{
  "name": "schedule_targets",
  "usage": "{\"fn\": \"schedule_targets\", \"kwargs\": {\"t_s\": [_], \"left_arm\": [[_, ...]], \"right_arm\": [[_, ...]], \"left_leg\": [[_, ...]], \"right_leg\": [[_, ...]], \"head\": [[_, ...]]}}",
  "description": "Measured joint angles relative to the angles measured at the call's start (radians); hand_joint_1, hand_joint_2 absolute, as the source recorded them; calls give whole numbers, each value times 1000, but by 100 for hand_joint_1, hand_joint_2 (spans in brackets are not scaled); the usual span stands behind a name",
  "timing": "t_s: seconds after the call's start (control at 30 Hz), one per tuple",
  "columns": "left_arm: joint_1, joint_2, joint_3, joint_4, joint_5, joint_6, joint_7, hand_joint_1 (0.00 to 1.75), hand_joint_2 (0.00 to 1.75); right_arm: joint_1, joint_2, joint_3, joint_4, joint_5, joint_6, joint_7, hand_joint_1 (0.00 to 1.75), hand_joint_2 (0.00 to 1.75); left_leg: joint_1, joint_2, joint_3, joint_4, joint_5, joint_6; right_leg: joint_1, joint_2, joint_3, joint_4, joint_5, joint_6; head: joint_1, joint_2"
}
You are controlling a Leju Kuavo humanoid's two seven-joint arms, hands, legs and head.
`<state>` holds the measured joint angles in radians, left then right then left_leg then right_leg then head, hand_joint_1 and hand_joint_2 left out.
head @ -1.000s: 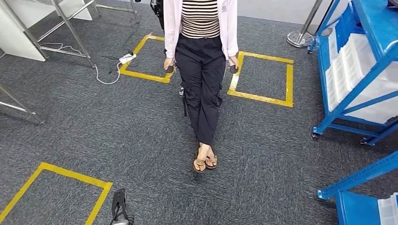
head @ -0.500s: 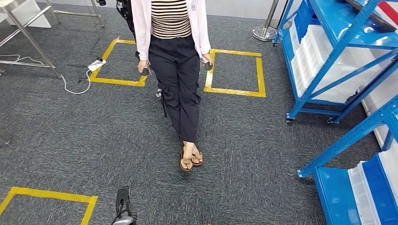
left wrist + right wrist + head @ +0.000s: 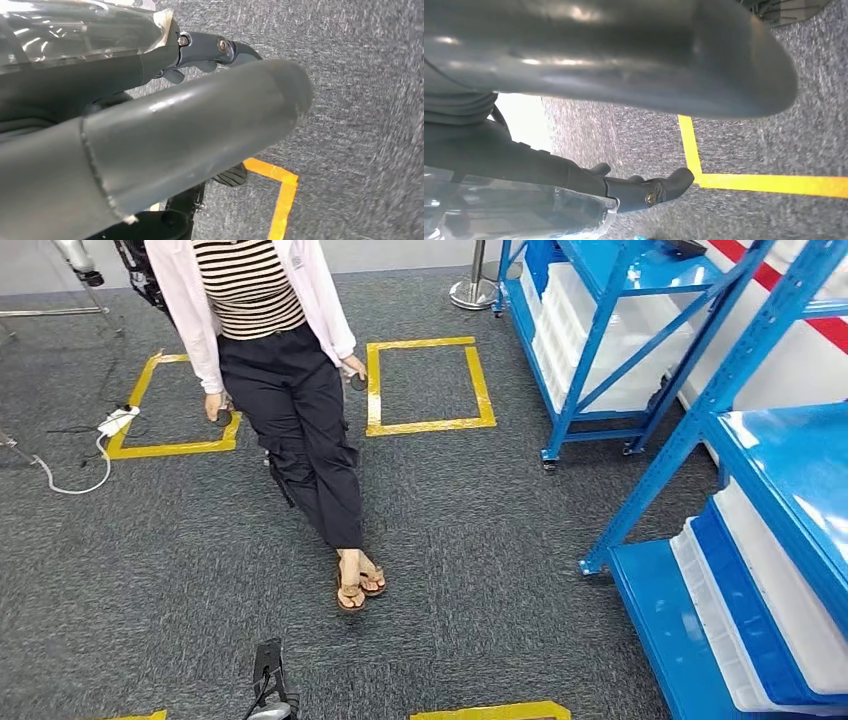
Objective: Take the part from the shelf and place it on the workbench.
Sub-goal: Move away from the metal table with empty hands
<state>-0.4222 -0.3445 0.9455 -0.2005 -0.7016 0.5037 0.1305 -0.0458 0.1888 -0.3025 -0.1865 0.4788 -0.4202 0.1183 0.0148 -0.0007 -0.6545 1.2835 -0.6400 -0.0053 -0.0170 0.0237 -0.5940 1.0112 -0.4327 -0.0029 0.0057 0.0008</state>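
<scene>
Both hands, left hand [image 3: 165,125] and right hand [image 3: 624,100], hang empty, fingers loosely apart; blue steel shelf [image 3: 640,350] stands far right.

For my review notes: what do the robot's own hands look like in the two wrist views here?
The left hand shows a thick, smooth dark-grey thumb with a rounded tip, slimmer darker fingers with small silver screws, and a glossy clear cover. The right hand looks the same: a broad grey thumb, dark fingers with a round metal screw, and a clear cover.
</scene>
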Motion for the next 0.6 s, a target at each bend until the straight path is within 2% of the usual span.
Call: {"fn": "schedule_targets", "kwargs": {"t_s": [0.03,0.07,0.1,0.13,0.17,0.23,0.27,0.3,0.37,0.43,0.47,0.5,0.53,0.57,0.6], "left_arm": [[2,1,0,0,0,0,1,0,0],[3,2,0,0,1,-1,2,0,0],[3,2,0,0,1,-2,2,0,0],[2,2,0,0,1,-2,2,0,0],[1,2,0,0,1,-3,2,0,0],[1,2,0,0,1,-2,1,0,0],[1,2,0,0,1,-2,1,0,0],[0,1,0,0,0,-1,0,0,0],[-2,-2,0,0,-1,0,-2,0,0],[-1,-3,0,0,-3,3,-4,0,0],[-1,-3,0,0,-5,5,-4,0,0],[0,-3,0,0,-6,7,-3,0,0],[1,-4,0,0,-8,9,-3,0,0],[1,-5,0,0,-10,9,-3,0,0],[1,-6,-1,1,-10,9,-3,0,0]], "right_arm": [[1,0,0,0,0,1,0,0,0],[1,-1,0,0,0,2,0,0,0],[2,-2,0,0,0,3,0,0,0],[2,-2,0,0,1,4,0,0,0],[1,-2,0,0,2,5,1,0,0],[0,-2,0,0,3,6,4,0,0],[0,-2,0,0,4,6,6,0,0],[1,-2,0,0,4,6,8,0,0],[1,-2,0,0,4,3,10,0,0],[-1,-1,0,0,2,0,11,0,0],[-1,-1,-1,0,0,-1,11,0,0],[0,-1,-1,0,-1,-1,12,0,0],[1,-1,-1,0,-2,-2,12,0,0],[3,-2,-1,0,-4,-3,13,0,0],[4,-2,-2,0,-4,-4,15,0,0]], "left_leg": [[0,-2,-4,-1,16,2],[0,-5,12,-41,48,6],[1,-14,42,-108,89,9],[3,-36,73,-176,120,12],[3,-55,96,-227,139,13],[0,-76,110,-264,145,16],[-5,-66,110,-267,148,20],[-6,-55,112,-272,153,28],[-6,-30,116,-285,163,44],[-7,-2,117,-290,166,52],[-8,14,116,-289,166,53],[-9,29,115,-289,165,53],[-9,43,114,-289,165,52],[-8,56,114,-289,164,50],[-8,68,115,-288,162,47]], "right_leg": [[1,16,1,0,1,0],[2,31,2,0,1,0],[2,46,4,0,1,1],[3,58,4,1,3,3],[5,68,3,2,4,6],[7,85,-5,2,9,16],[7,94,-11,-1,12,23],[5,93,-16,2,14,28],[6,54,-40,42,-8,32],[5,5,-97,157,-65,28],[4,-5,-128,224,-92,29],[3,-9,-149,269,-108,33],[0,-12,-152,281,-108,41],[-2,-17,-133,252,-95,50],[-6,-30,-96,187,-71,59]], "head": [[0,0],[0,0],[0,0],[0,0],[1,0],[1,0],[1,0],[1,0],[3,0],[7,0],[9,0],[9,0],[10,0],[11,0],[11,0]]}}
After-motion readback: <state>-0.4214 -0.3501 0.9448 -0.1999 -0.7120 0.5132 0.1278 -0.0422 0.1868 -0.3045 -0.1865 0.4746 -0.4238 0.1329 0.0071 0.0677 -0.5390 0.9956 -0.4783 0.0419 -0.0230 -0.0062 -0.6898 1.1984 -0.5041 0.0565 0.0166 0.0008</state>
